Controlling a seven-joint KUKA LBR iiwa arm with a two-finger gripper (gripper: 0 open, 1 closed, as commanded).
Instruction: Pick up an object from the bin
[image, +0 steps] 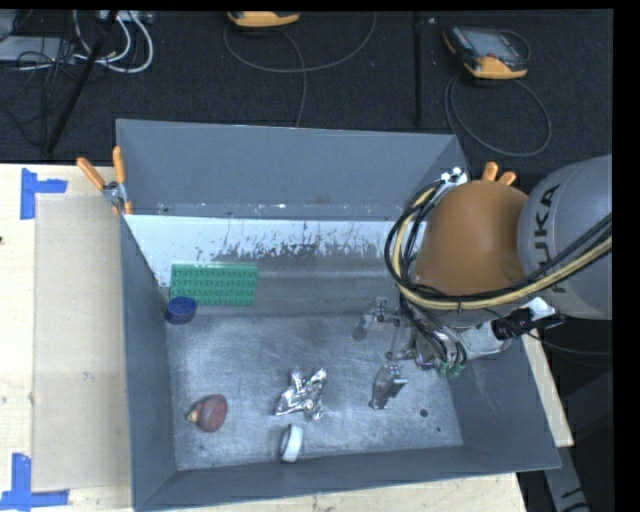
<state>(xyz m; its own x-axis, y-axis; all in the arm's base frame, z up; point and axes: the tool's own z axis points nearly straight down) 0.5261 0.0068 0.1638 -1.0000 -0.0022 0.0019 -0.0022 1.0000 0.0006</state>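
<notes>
One crumpled silver foil wad (303, 395) lies near the hand (386, 390), untouched.

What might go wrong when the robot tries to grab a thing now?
1. The gripper hangs over bare floor, to the right of the crumpled silver piece. Going straight down, it would probably grab nothing.
2. The silver piece is bumpy and uneven, so it may slip out of a pinch.
3. The small white roll lies close to the bin's front wall, so the gripper may bump the wall there.
</notes>
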